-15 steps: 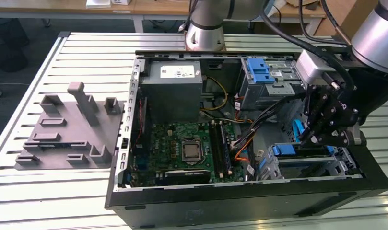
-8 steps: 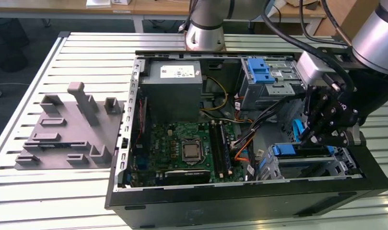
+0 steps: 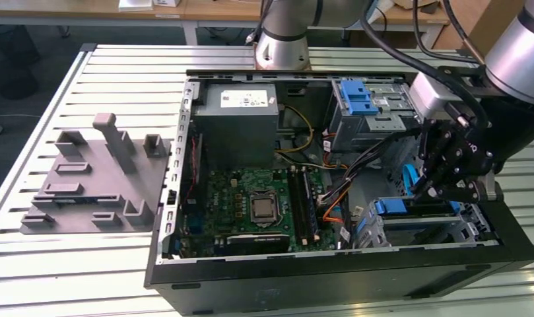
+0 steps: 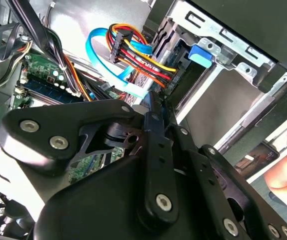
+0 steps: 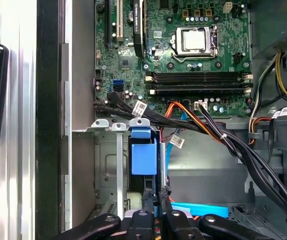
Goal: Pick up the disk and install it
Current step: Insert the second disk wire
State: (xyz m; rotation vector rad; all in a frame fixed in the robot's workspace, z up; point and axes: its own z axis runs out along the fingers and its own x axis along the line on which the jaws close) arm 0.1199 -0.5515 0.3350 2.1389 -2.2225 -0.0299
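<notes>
Disk [image 3: 422, 207] blue-framed, seated in lower drive cage [image 3: 443, 228], end effector [image 3: 435, 190] fingers pressed together just above it.

Black computer case [image 3: 337, 281] on a pale ribbed table [image 3: 37, 277]. Inside the case: green motherboard [image 3: 258, 205], grey power-supply box [image 3: 240, 122] with white sticker, bright blue latches [image 3: 359, 99] on grey metal cages, light blue ribbon cable [image 4: 101, 55], red, orange and yellow wires [image 4: 138, 57]. Beside the case, grey moulded fixture [image 3: 90, 178]. Black gripper [image 3: 447, 188].
</notes>
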